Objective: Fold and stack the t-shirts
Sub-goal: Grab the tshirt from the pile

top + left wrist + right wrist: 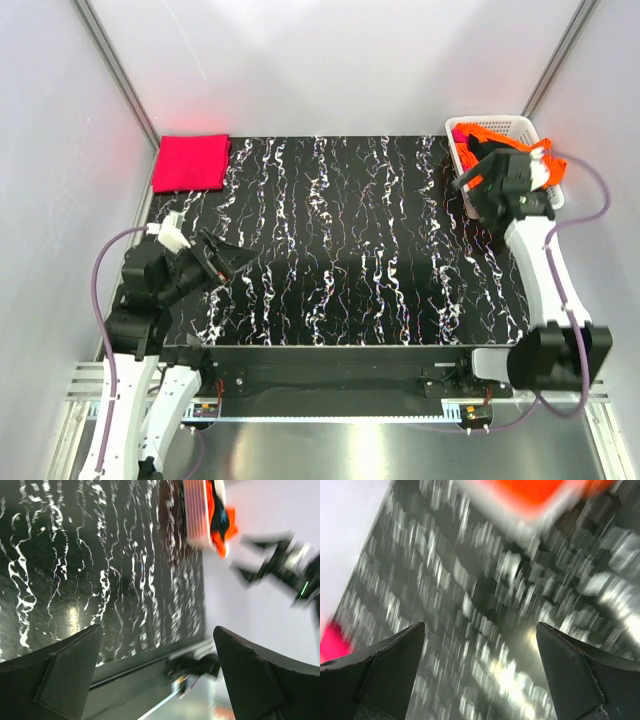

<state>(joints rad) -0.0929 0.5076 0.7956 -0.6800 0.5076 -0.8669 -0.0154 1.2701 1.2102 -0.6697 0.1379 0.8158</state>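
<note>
Nearest to me, at about 8 o'clock on the table (340, 220), the left gripper (228, 262) is hanging low over the black, white-veined top, pointing across toward 2 o'clock. In its wrist view I am seeing the left gripper (160, 680) with its jaws spread wide and nothing between them, only the tabletop and the table's edge showing through the gap. I cannot tell whether its fingers (65, 675) are touching the surface.

Further out, at about 2 o'clock, the right gripper (478, 168) is hovering at the near left side of the white lattice basket (520, 122). Its wrist picture is badly blurred, but I am making out the right gripper (480, 675) with both dark fingers (580, 675) standing far apart and gripping nothing.

The orange t-shirt (500, 133) is lying bunched in the basket and spilling over its right rim. A sliver of magenta cloth (457, 132) is showing at the basket's left edge. From the left wrist, the orange t-shirt (222, 517) is hanging over the side of the basket (196, 515), wrapped around something dark I cannot identify.

Farthest away, at 11 o'clock in the far left corner of the table, the red-pink t-shirt (190, 163) is lying folded into a flat rectangle, well apart from both grippers.
</note>
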